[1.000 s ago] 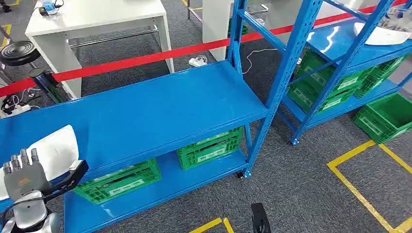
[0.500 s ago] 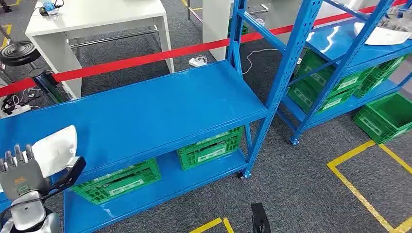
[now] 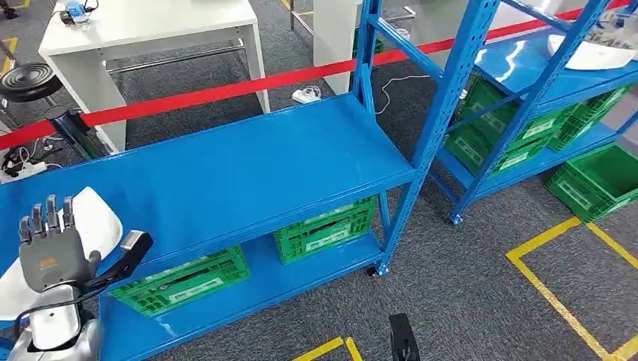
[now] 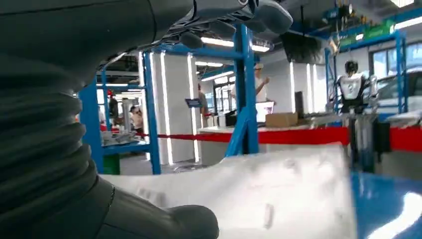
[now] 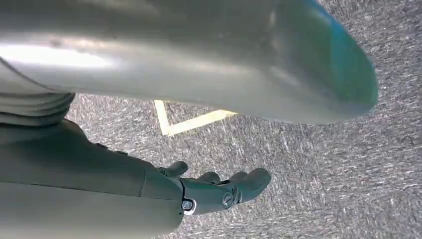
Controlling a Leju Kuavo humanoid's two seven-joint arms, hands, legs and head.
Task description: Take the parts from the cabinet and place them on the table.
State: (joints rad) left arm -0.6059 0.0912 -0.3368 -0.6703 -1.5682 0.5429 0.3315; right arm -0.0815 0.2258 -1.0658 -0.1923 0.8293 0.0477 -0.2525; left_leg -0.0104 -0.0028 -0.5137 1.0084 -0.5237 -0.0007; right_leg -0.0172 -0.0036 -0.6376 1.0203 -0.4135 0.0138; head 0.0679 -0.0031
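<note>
Blue shelf (image 3: 248,165), white part (image 3: 96,222) at its left end, left hand (image 3: 51,252) spread above it (holding nothing), right hand (image 5: 219,189) loosely open.

A wide stretch of the blue shelf (image 3: 248,169) is lying bare to the right of the white part (image 3: 86,226), which is resting near its left end. The shelf's right end is being framed by the blue upright post (image 3: 444,113). Below, the lower level is being occupied by green crates (image 3: 323,226).
</note>
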